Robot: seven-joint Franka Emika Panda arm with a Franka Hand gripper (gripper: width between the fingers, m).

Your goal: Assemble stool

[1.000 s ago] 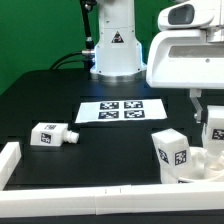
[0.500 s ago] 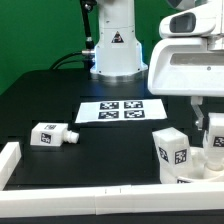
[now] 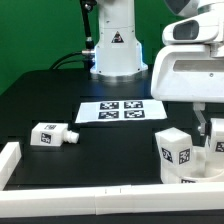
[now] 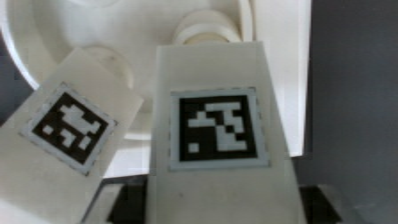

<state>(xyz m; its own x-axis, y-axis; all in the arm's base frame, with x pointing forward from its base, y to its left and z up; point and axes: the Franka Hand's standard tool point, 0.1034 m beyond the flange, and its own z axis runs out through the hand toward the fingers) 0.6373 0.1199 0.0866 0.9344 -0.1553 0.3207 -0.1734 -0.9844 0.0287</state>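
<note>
On the black counter, the gripper, clamped on a stool leg above the seat, could, if tilted, jam it or knock the upright leg beside it.

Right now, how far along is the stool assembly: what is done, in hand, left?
Done, it seems: one leg stands upright on the seat disc. In hand: the gripper holds a second leg over the disc beside the first; whether it is seated cannot be told. Left: a third leg lies loose at the exterior view's left.
</note>
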